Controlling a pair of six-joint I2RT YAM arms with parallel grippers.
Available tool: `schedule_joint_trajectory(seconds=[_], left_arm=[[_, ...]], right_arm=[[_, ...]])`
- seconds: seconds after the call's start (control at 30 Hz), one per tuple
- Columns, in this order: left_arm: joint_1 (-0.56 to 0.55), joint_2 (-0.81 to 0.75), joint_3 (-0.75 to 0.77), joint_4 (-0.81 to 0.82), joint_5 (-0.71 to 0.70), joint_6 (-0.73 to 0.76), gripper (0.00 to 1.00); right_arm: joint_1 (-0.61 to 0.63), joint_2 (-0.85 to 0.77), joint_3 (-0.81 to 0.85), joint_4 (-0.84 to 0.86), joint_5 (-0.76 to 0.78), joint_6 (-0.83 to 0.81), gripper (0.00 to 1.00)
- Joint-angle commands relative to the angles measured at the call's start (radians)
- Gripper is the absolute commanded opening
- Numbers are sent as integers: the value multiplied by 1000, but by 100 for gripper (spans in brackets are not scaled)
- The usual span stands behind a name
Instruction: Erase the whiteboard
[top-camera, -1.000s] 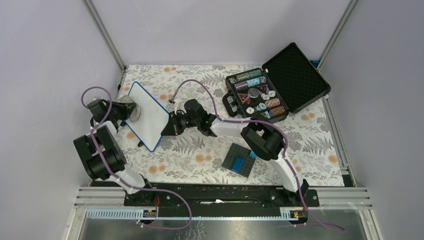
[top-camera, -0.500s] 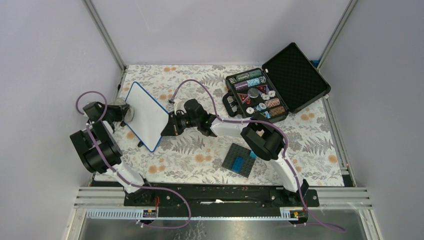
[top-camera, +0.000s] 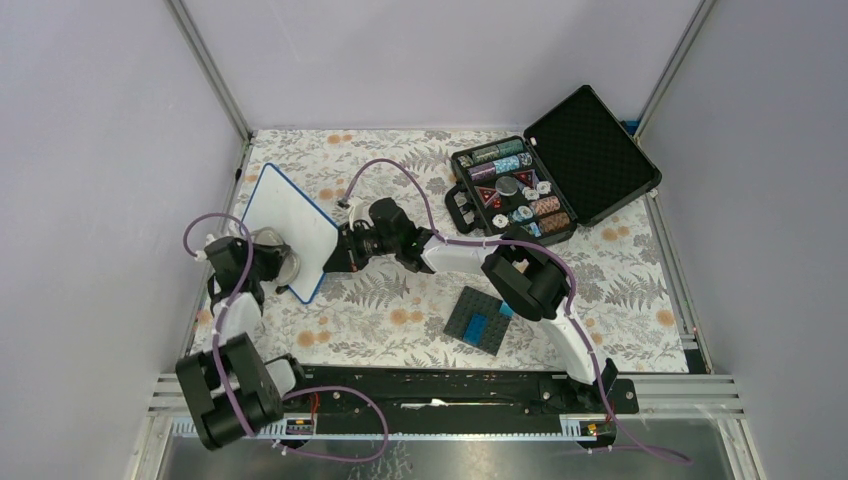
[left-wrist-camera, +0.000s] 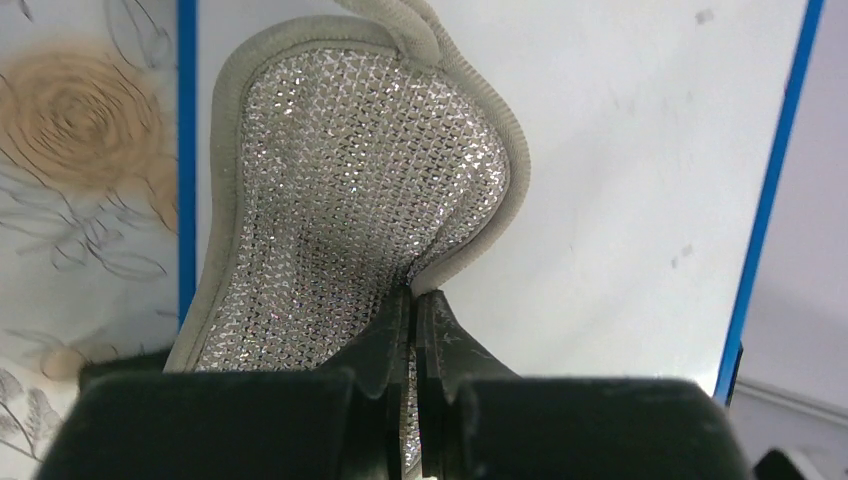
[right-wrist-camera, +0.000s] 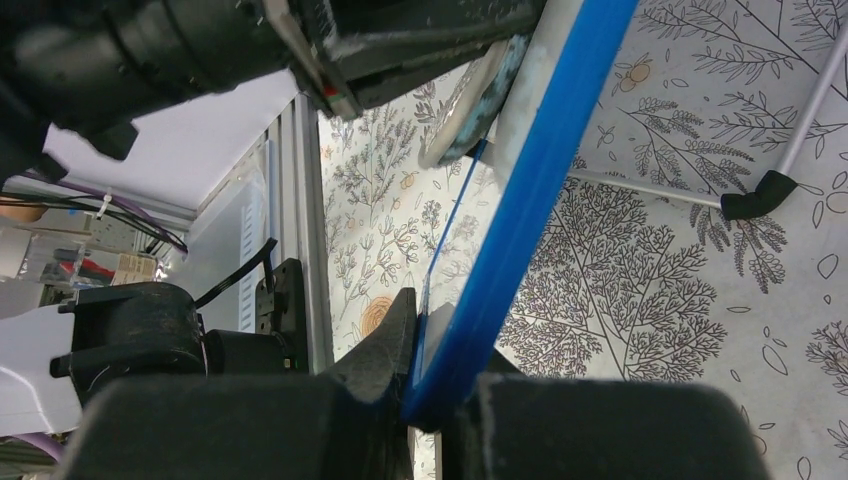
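The whiteboard (top-camera: 290, 225), white with a thin blue rim, is held tilted up off the table at the left. My right gripper (top-camera: 335, 255) is shut on its right edge; in the right wrist view the blue rim (right-wrist-camera: 530, 190) runs between the jaws (right-wrist-camera: 440, 385). My left gripper (top-camera: 272, 262) is shut on a silvery mesh scrub pad (left-wrist-camera: 340, 200) with a grey border and presses it against the board's white face (left-wrist-camera: 640, 170) near its lower left part. The board's face shows no dark writing, only a few faint specks.
An open black case (top-camera: 555, 170) of poker chips stands at the back right. A dark grey studded plate (top-camera: 482, 320) with blue bricks lies at the front centre. A floral cloth (top-camera: 400, 300) covers the table. Metal frame rails run along the left wall.
My left arm has swung toward the near edge, moving the scrub pad down the board from its upper left part to its lower left. The right gripper and board have hardly moved.
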Motion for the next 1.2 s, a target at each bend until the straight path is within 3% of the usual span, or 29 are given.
schedule_joint_trajectory(seconds=[0.0,0.13,0.27,0.4,0.67,0.77,0.93,1.07,1.1,1.17], left_arm=[[-164,-73,-114,-256,163,-28,0],[-279,-112,-115,-250,156,-27,0],[-363,-109,44,-266,109,134,0],[-395,3,246,-334,113,270,0],[-448,208,510,-412,170,374,0],[-448,173,559,-505,69,419,0],[-448,26,652,-690,-246,452,0],[-448,-98,699,-770,-409,462,0],[-448,-133,708,-780,-426,465,0],[-447,-169,727,-803,-449,471,0]], right_arm=[[63,-58,4,6,-214,-19,0],[62,-59,1,19,-223,-8,0],[62,-60,-5,28,-230,-4,0],[62,-61,-4,30,-236,-4,0],[58,-81,-23,23,-228,-22,0],[59,-57,0,23,-231,-7,0],[61,-40,19,23,-173,28,0],[61,-30,33,30,-131,67,0],[62,-27,34,39,-134,75,1],[64,-24,30,46,-137,78,13]])
